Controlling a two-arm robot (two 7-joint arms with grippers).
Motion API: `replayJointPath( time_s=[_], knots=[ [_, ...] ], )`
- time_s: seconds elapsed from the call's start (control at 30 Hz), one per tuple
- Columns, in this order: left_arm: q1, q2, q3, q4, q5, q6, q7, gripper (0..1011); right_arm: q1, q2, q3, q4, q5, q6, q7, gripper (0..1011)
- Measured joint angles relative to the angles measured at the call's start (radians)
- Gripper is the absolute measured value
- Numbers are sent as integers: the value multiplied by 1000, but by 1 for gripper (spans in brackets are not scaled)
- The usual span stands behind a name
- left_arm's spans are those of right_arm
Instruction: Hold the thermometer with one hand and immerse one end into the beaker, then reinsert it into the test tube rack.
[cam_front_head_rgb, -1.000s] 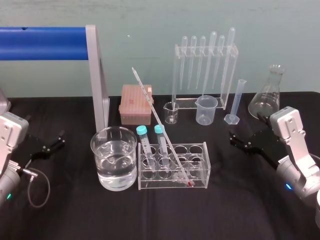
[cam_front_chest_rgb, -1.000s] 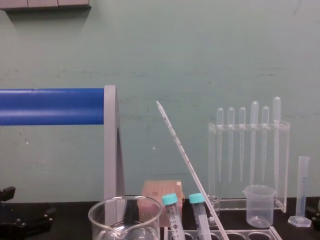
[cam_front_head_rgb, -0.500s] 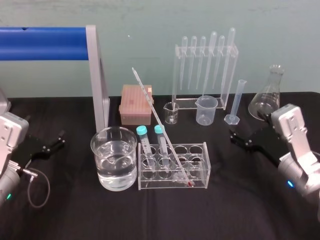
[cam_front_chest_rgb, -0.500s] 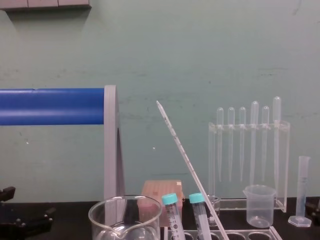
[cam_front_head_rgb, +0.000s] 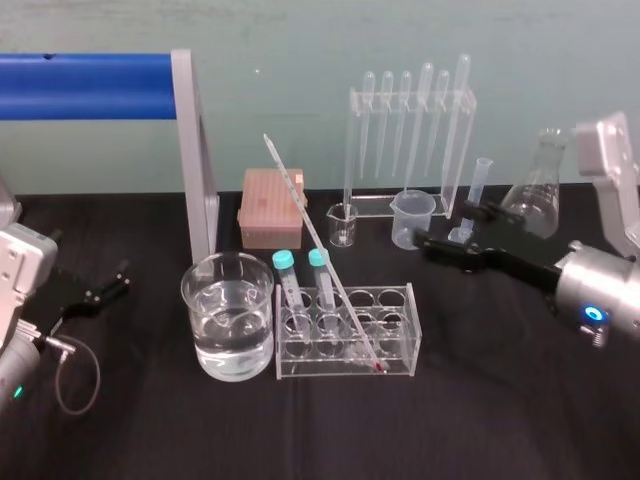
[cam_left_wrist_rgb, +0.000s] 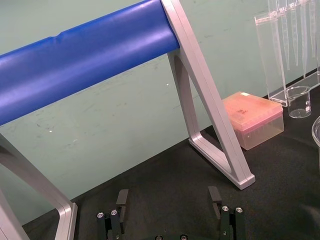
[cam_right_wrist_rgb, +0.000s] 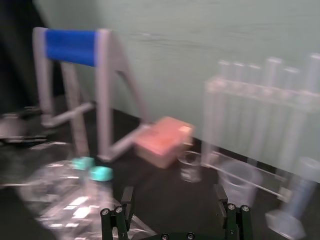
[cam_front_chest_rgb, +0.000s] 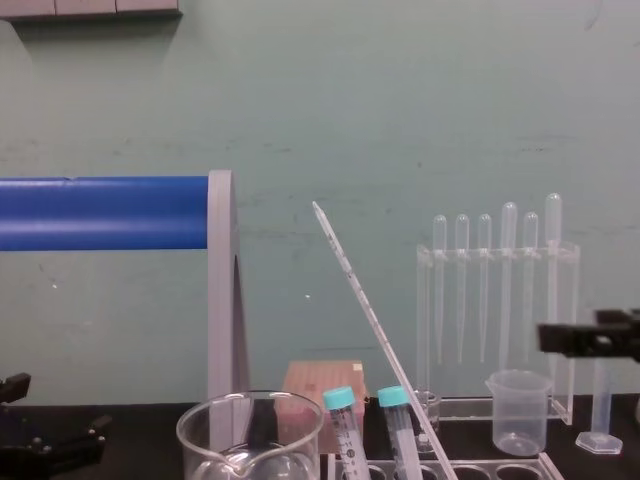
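Observation:
The thermometer (cam_front_head_rgb: 318, 240) (cam_front_chest_rgb: 375, 325) leans in the test tube rack (cam_front_head_rgb: 392, 330) (cam_front_chest_rgb: 500, 468), red bulb down at the front and top tilted back and left. Two teal-capped tubes (cam_front_head_rgb: 285, 262) stand in the rack's left holes. The beaker (cam_front_head_rgb: 228, 330) (cam_front_chest_rgb: 250, 435), part full of water, stands just left of the rack. My right gripper (cam_front_head_rgb: 445, 228) (cam_front_chest_rgb: 570, 335) (cam_right_wrist_rgb: 173, 197) hovers open and empty above the table, behind and right of the rack. My left gripper (cam_front_head_rgb: 120, 280) (cam_left_wrist_rgb: 168, 196) rests open at the far left.
A pipette stand (cam_front_head_rgb: 410, 140), a cloudy plastic beaker (cam_front_head_rgb: 413, 220), a small glass beaker (cam_front_head_rgb: 343, 226), a graduated cylinder (cam_front_head_rgb: 480, 180) and a flask (cam_front_head_rgb: 540, 195) line the back. A pink tip box (cam_front_head_rgb: 271, 208) and a blue-barred frame (cam_front_head_rgb: 190, 150) stand behind the beaker.
My right arm has risen and swung left from the table's right side towards the rack, its jaws still open. The left arm and the glassware have not moved.

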Motion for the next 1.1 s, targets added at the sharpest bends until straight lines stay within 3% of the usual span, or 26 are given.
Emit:
replayJointPath(
  time_s=[0.1, 0.33, 0.43, 0.63, 0.9, 1.1],
  knots=[
    [0, 0, 0, 0, 0, 0, 0, 1008, 46, 5, -31, -33, 30, 59, 80, 1003],
    [0, 0, 0, 0, 0, 0, 0, 1008, 142, -16, -116, -24, 21, 78, 157, 1003],
    [0, 0, 0, 0, 0, 0, 0, 1008, 209, -58, -174, 24, -13, 73, 167, 1003],
    [0, 0, 0, 0, 0, 0, 0, 1008, 295, -140, -239, 120, -57, 71, 162, 1003],
    [0, 0, 0, 0, 0, 0, 0, 1008, 354, -198, -275, 177, -80, 72, 164, 1003],
    [0, 0, 0, 0, 0, 0, 0, 1008, 374, -206, -285, 180, -85, 100, 167, 1003]
  ],
)
